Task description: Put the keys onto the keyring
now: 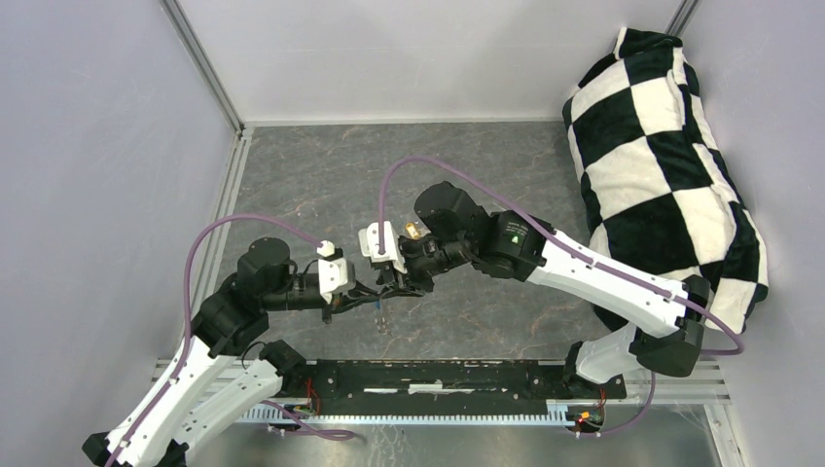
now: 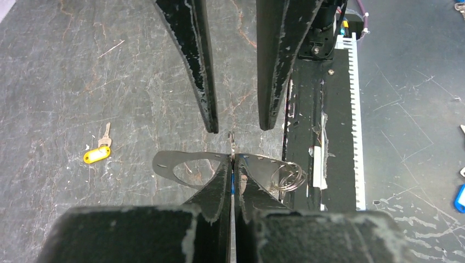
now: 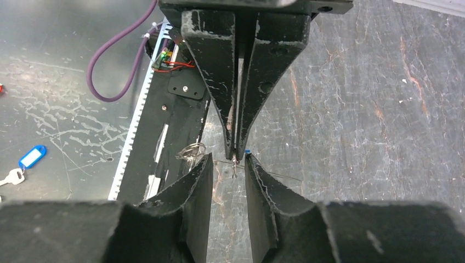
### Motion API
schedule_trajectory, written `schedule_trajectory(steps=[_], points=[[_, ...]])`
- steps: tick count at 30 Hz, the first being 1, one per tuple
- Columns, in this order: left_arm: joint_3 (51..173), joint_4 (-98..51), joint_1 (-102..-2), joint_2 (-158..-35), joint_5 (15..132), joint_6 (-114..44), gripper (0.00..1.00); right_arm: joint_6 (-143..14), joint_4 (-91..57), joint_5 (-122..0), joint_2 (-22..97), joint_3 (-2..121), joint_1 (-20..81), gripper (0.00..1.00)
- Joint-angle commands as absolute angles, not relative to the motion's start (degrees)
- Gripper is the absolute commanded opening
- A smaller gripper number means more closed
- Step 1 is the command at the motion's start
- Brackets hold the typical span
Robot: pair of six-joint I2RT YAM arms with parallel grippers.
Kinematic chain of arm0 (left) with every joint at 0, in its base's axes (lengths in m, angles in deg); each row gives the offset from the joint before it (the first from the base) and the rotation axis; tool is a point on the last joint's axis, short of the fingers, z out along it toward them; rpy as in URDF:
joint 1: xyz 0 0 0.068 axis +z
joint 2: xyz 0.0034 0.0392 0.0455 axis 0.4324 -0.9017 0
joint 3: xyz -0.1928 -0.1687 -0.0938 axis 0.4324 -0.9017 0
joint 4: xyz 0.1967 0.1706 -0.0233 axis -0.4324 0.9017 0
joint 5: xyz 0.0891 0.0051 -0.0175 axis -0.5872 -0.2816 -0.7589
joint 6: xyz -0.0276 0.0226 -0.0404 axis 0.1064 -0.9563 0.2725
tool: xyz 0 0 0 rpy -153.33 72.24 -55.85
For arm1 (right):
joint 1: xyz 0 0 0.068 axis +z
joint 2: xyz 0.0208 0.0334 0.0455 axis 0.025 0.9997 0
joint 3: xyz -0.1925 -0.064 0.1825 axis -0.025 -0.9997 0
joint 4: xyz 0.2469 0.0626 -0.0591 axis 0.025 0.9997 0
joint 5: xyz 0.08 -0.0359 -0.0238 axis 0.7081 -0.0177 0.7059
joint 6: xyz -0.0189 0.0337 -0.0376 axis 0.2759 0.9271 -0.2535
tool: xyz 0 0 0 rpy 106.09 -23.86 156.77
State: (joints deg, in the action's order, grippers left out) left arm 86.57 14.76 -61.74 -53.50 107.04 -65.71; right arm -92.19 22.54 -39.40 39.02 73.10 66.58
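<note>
On my left wrist feed the keyring shows as a thin edge-on sliver past the left gripper and as round loops just right of its fingers. Its pressed-together fingers hide the rest of it and all but a blue sliver of what I take for the blue-headed key, so I can't tell whether that key sits on the loop. From overhead, a small blue bit and thin metal pieces hang below that gripper's tip. A blue tag is cut off by the same feed's right edge, and on the right wrist feed a pale key runs off the left edge.
</note>
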Motion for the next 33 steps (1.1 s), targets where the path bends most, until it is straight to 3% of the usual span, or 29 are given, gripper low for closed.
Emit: schedule_trajectory(steps=[1, 26, 33], points=[[88.65, 11.53, -61.83, -53.21, 106.22, -67.49, 0.02, -90.28, 19.04, -36.87, 37.77, 72.09, 66.74, 0.34], [89.53, 11.11, -61.87, -52.72, 108.19, -67.11, 0.02, -91.71, 17.34, -38.35, 39.68, 69.57, 65.48, 0.31], [89.66, 10.95, -61.83, -52.53, 108.38, -66.69, 0.02, -91.65, 15.46, -37.07, 39.53, 68.41, 64.89, 0.23]])
